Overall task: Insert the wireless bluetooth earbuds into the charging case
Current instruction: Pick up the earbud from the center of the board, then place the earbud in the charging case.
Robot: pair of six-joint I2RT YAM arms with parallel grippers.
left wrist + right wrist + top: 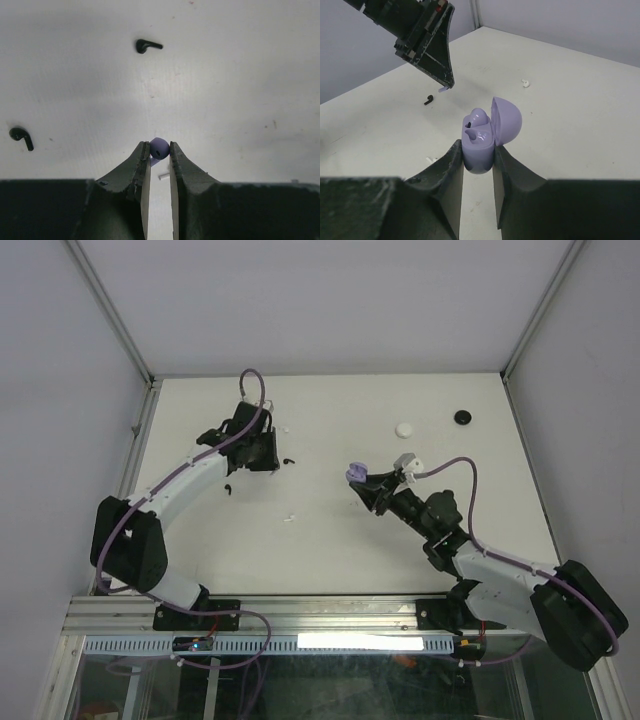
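Observation:
My left gripper (159, 146) is shut on a small purple earbud (159, 148), pinched at the very fingertips above the table. In the top view the left gripper (265, 455) hangs over the left half of the table. My right gripper (478, 150) is shut on the purple charging case (479, 142), whose lid (507, 120) stands open. One purple earbud (481, 120) sits in the case; the slot beside it looks empty. In the top view the case (355, 474) is held mid-table. Black earbuds (147, 46) (21, 136) and white earbuds (289, 517) (525, 83) lie loose on the table.
A white round puck (404, 428) and a black round puck (463, 417) sit at the far right of the table. Walls with metal posts close in the far edge and both sides. The left gripper (427, 40) shows at the right wrist view's upper left.

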